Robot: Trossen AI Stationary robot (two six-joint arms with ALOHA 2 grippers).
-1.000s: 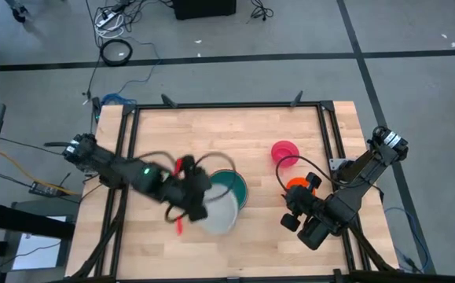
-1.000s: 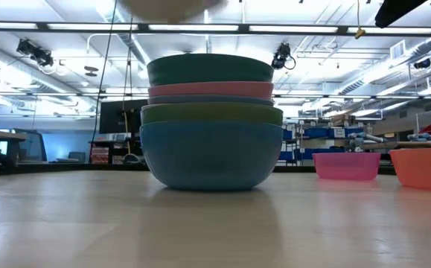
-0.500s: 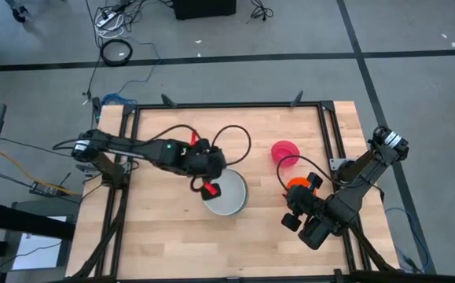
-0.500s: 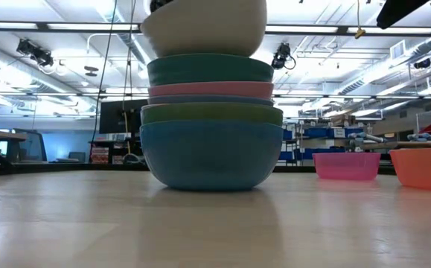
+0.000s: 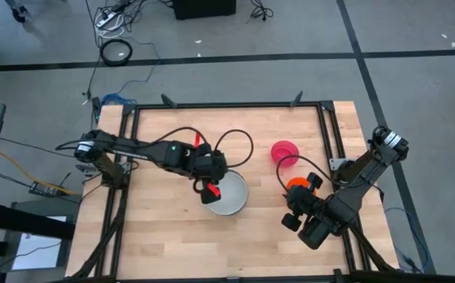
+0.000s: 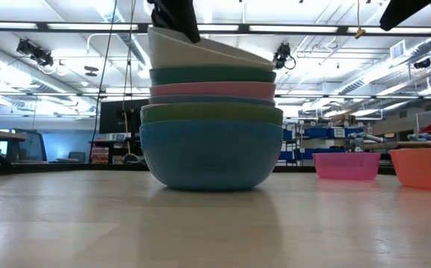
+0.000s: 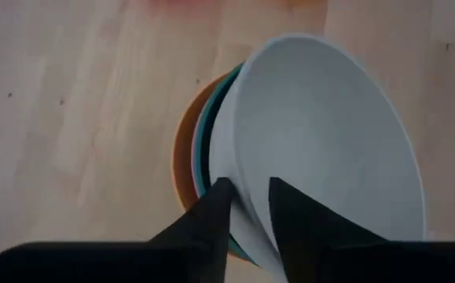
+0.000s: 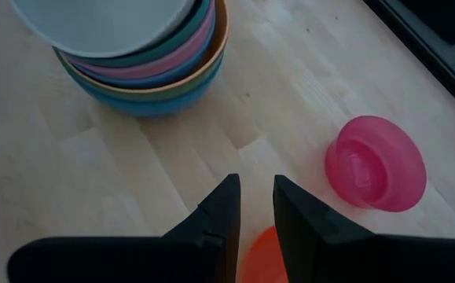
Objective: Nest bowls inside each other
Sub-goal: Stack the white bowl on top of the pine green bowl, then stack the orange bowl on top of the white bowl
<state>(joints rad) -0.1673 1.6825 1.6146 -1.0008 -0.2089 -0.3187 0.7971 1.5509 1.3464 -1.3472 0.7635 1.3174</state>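
so my left gripper sits right on the near rim of the white bowl, one finger inside the wall, one outside, straddling it with a bit of slack, so loosening rather than clamped. The bowl is on top of the stack but tilted, the rim high on my side and sloping down away from me. It needs to drop level. My right gripper waits well off, fingers slightly apart and holding nothing, magenta bowl beyond it
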